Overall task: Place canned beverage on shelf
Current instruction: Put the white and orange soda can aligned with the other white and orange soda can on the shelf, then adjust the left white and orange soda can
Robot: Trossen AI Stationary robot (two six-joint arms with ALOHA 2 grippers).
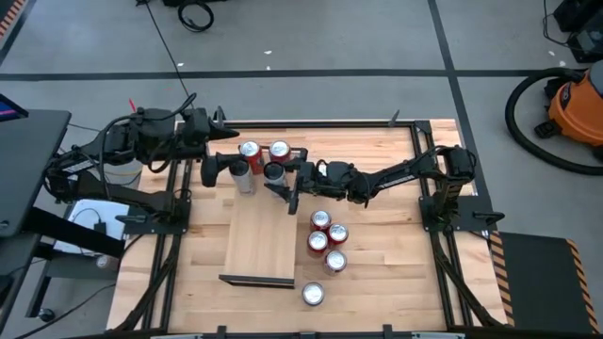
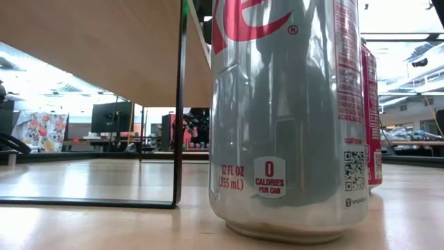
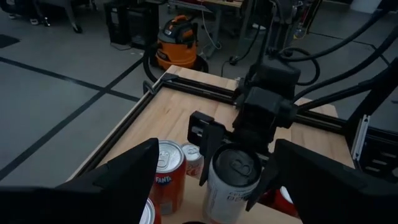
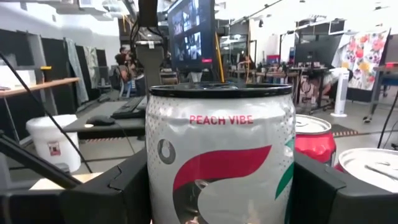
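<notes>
The shelf (image 1: pixel 261 247) is a pale board raised on dark end legs (image 2: pixel 182 104), lying lengthwise at the table's middle. At its far end stand two red cans (image 1: pixel 250 151) (image 1: pixel 280 151) and a silver can (image 1: pixel 243 179). A second silver can (image 1: pixel 274 172), marked PEACH VIBE (image 4: pixel 221 162), sits in my right gripper (image 1: pixel 279 175), which reaches in from the table's right. My left gripper (image 1: pixel 226 168) hovers open just left of the group, its fingers (image 3: pixel 124 171) spread wide, touching nothing. My right gripper pinches the silver can's side wall (image 3: pixel 217 177) just below its rim, one finger (image 3: pixel 208 146) on each opposite side. The fingers come in about level from the table's right. The can stands upright; its bottom is hidden, so whether it rests on anything cannot be told.
Several cans (image 1: pixel 325 240) cluster on the tabletop right of the shelf, and one more (image 1: pixel 312 294) stands near the front, filling the low view (image 2: pixel 288 118). A red Fanta can (image 3: pixel 168 177) is close to my left finger. An orange vacuum (image 1: pixel 575 104) sits off the table.
</notes>
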